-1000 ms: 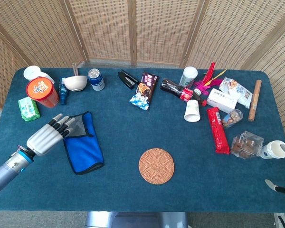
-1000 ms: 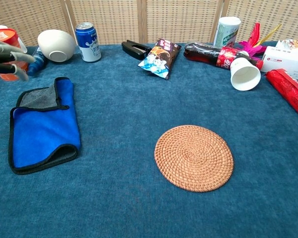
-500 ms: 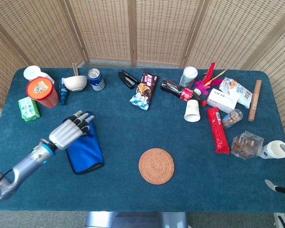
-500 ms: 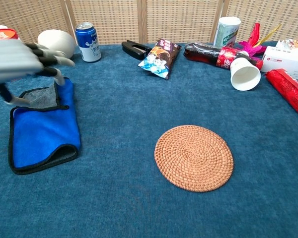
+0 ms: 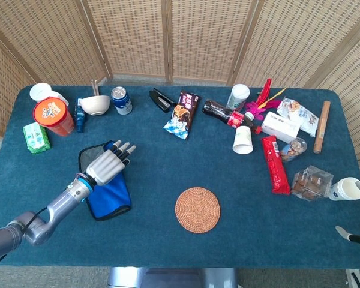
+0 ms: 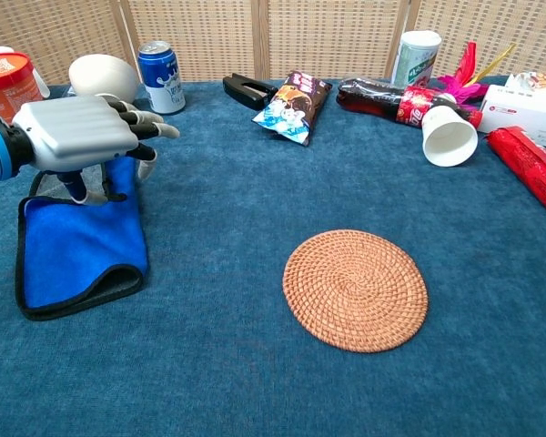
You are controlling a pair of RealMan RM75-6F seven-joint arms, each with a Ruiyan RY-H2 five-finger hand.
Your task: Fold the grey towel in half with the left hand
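Note:
The towel (image 5: 111,195) lies doubled over at the table's left, blue side up with a black hem; a grey corner (image 5: 87,157) shows at its far left. In the chest view the towel (image 6: 73,250) spreads below my left hand (image 6: 77,132). My left hand (image 5: 108,165) hovers over the towel's far right part, fingers stretched out toward the right and apart, holding nothing. Whether it touches the cloth is unclear. Only a sliver of my right hand (image 5: 355,236) shows at the right edge of the head view, too little to read its fingers.
A round woven coaster (image 5: 197,209) lies at mid-table. Behind the towel stand an orange tub (image 5: 53,115), a white bowl (image 5: 95,104) and a blue can (image 5: 121,100); a green pack (image 5: 36,137) is to the left. A snack bag (image 5: 182,114), bottle, cups and packets crowd the far right.
My left hand has swung from left of the towel rightward, to above its far right part. The towel has kept its shape and place. The right hand has not moved.

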